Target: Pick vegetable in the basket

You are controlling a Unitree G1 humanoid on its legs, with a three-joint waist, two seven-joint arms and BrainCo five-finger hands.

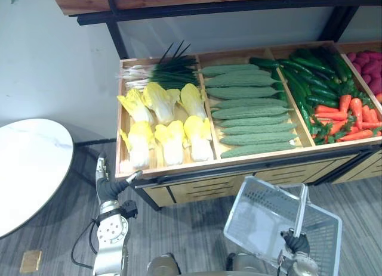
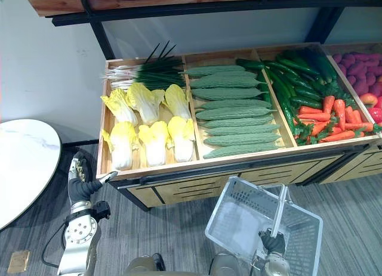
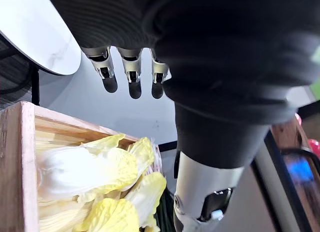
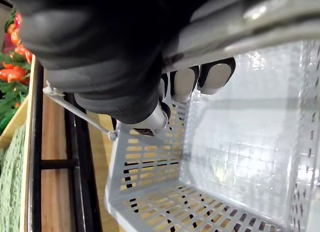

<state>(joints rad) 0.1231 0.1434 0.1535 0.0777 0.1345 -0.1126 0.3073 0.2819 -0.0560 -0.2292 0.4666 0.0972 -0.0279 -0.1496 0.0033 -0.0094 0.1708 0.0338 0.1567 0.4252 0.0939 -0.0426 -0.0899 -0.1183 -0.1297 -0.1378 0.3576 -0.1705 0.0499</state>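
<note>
Produce stand (image 1: 179,167); right hand (image 1: 296,242) grips basket (image 1: 262,216).

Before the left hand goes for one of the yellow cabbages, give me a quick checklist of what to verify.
1. The left hand is free: ok, fingers straight, holding nothing.
2. The left hand is above the cabbages: not ok, it sits by the front left corner of the crate, outside it.
3. The cabbages are unobstructed: ok, nothing lies over them.
4. The right hand grips the basket handle: ok, fingers curled round it.
5. The basket has room: ok, nothing inside.
</note>
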